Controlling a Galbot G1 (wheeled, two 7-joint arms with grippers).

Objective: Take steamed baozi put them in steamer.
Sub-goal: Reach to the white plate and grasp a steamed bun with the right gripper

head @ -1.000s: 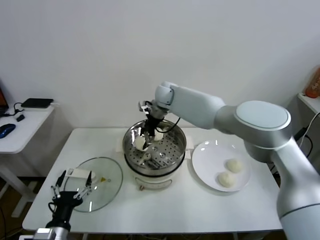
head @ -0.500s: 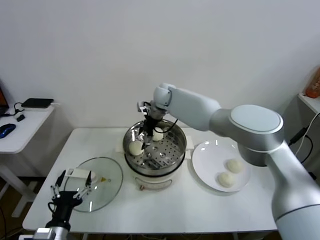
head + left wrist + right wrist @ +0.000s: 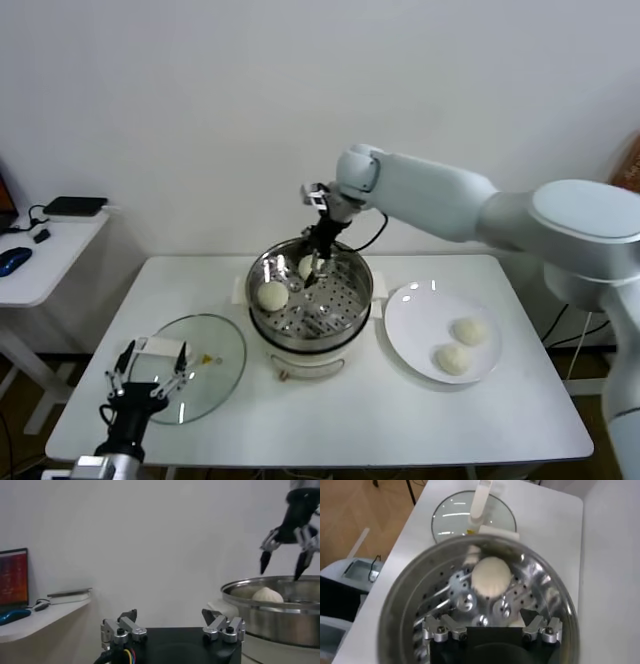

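Observation:
The steamer (image 3: 310,335) stands mid-table, a shiny steel pot on a white base. Two baozi lie in it: one at its left (image 3: 272,295), one at its back (image 3: 309,266). Two more baozi (image 3: 467,331) (image 3: 452,359) lie on the white plate (image 3: 415,320) to its right. My right gripper (image 3: 318,262) hangs open and empty over the back of the pot. In the right wrist view it (image 3: 490,625) looks down on the steamer (image 3: 400,595) and one baozi (image 3: 491,576). My left gripper (image 3: 150,378) is parked open at the table's front left, also seen in the left wrist view (image 3: 172,622).
A round glass lid (image 3: 200,362) lies flat on the table left of the steamer, just behind my left gripper. A side desk (image 3: 40,250) with a mouse and a dark device stands at far left. The wall is close behind the table.
My right gripper let go of the baozi at the steamer's left side, then rose and moved right and back, open. The left arm has not moved.

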